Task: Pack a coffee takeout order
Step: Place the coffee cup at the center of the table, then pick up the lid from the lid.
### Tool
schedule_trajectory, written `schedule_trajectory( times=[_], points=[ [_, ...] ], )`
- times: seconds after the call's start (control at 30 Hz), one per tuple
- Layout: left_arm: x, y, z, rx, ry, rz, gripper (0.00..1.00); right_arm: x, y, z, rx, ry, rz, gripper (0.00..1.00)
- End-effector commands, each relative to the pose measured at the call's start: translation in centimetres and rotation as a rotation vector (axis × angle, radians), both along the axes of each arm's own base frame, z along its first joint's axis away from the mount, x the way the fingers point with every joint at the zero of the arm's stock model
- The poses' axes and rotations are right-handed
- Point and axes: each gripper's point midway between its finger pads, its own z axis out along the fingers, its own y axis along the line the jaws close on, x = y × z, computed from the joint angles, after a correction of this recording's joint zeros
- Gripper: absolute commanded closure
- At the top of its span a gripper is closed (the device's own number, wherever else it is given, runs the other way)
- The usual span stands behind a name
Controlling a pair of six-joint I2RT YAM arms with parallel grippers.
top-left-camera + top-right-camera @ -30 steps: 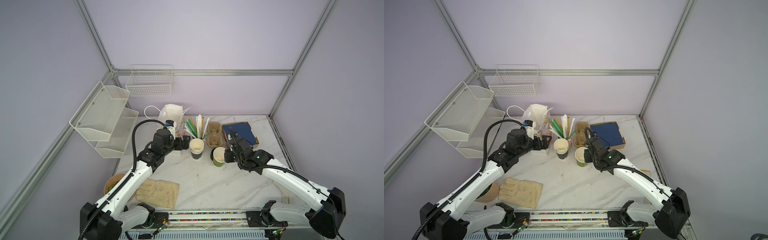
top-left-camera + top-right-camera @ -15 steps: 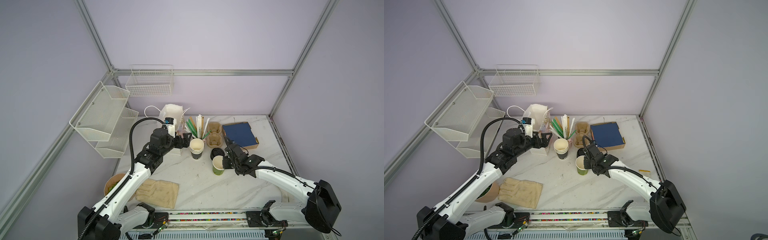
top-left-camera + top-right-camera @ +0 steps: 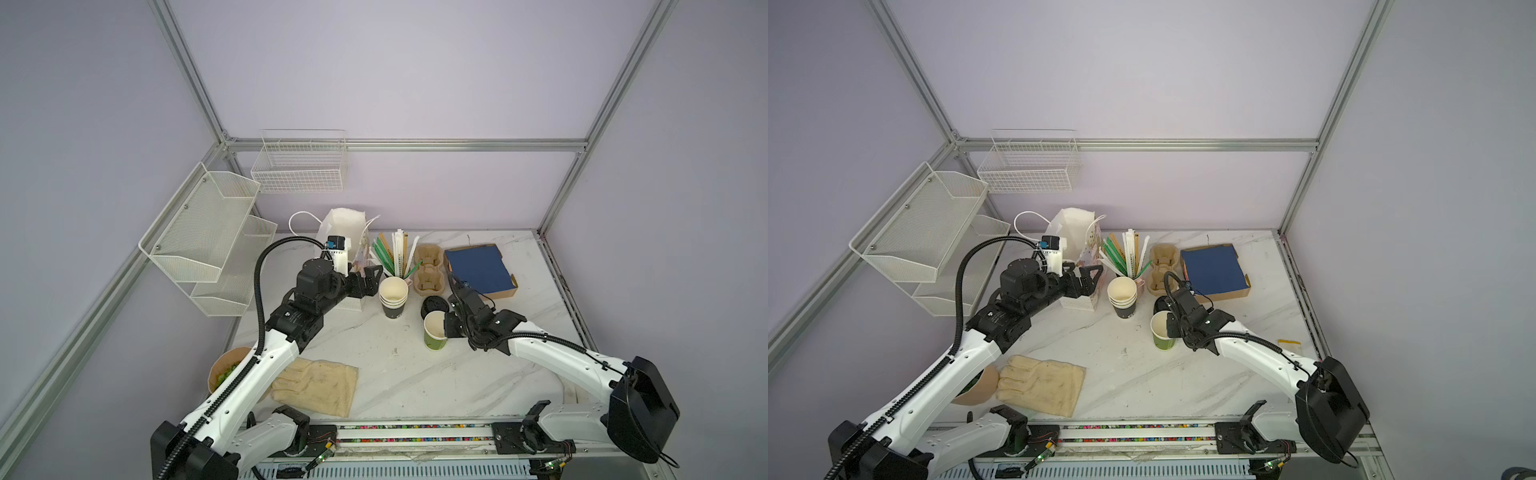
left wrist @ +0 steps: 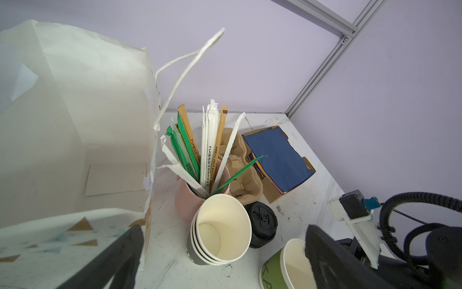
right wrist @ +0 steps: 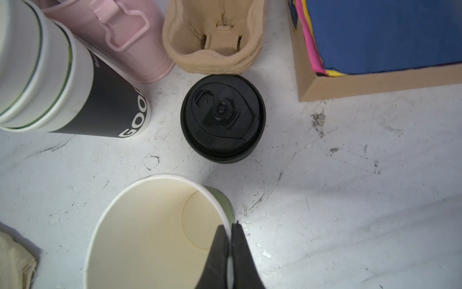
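Right gripper (image 5: 230,227): jaws all but closed, pinching the wall of the cup (image 5: 150,237) at its rim, one finger inside and one outside. The grip is at the cup's 3 o'clock in both top views.

Cup (image 3: 435,332): upright on the table (image 3: 415,374), long axis vertical, mouth up, empty, no lid on.

Lid (image 5: 222,117): dome up on the table at 12 o'clock from the cup, just beside it and not touching. Likely next is lid onto cup. The right arm is the nearer but would have to let go first.

Left gripper (image 4: 222,237): jaws wide, holding nothing, at about 10 o'clock from the cup, beyond the stack (image 3: 392,297).

Containers:
- Carrier (image 3: 430,276): at 12 o'clock past the lid, both wells empty.
- Box (image 3: 505,293): at 1 o'clock, napkin (image 3: 478,270) on top of the pile.
- Mug (image 4: 185,197): straws (image 4: 210,150).
- Stack: nested cups, top one empty.
- Bag (image 4: 75,112): mouth open, nothing of the order seen inside.
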Motion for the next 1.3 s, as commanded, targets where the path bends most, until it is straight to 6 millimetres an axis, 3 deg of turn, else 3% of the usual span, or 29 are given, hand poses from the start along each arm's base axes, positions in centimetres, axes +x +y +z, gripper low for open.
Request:
schedule_trajectory(
  times=[0.0, 0.1, 0.2, 0.53, 0.77, 0.83, 1.0, 1.27],
  points=[
    [-0.7, 0.0, 0.7, -0.013, -0.056, -0.028, 0.00, 0.9, 0.2, 2.2, 0.020, -0.043, -0.019, 0.84],
    [-1.2, 0.0, 1.2, -0.023, -0.079, -0.038, 0.00, 1.1, 0.3, 2.9, 0.018, -0.051, -0.018, 0.82],
    [-1.5, -0.1, 1.7, -0.027, -0.094, -0.053, 0.00, 1.2, 0.3, 3.4, 0.013, -0.051, -0.018, 0.73],
    [-2.2, 1.3, 3.2, -0.013, -0.155, -0.010, 0.00, 3.0, -0.1, 8.1, -0.018, -0.170, -0.030, 0.54],
    [-2.1, 3.3, 3.3, 0.018, -0.170, 0.090, 0.00, 4.5, 0.5, 6.9, -0.020, -0.126, 0.008, 0.52],
    [-2.0, 3.3, 3.1, 0.023, -0.163, 0.093, 0.00, 4.6, 0.5, 5.1, -0.048, -0.083, 0.013, 0.52],
    [-1.9, 3.3, 2.9, 0.030, -0.152, 0.099, 0.00, 4.0, -0.3, 3.2, -0.053, -0.033, 0.016, 0.54],
    [-1.7, 2.9, 2.5, 0.023, -0.133, 0.084, 0.00, 5.3, -0.9, 2.9, -0.017, -0.012, 0.029, 0.53]
  ],
)
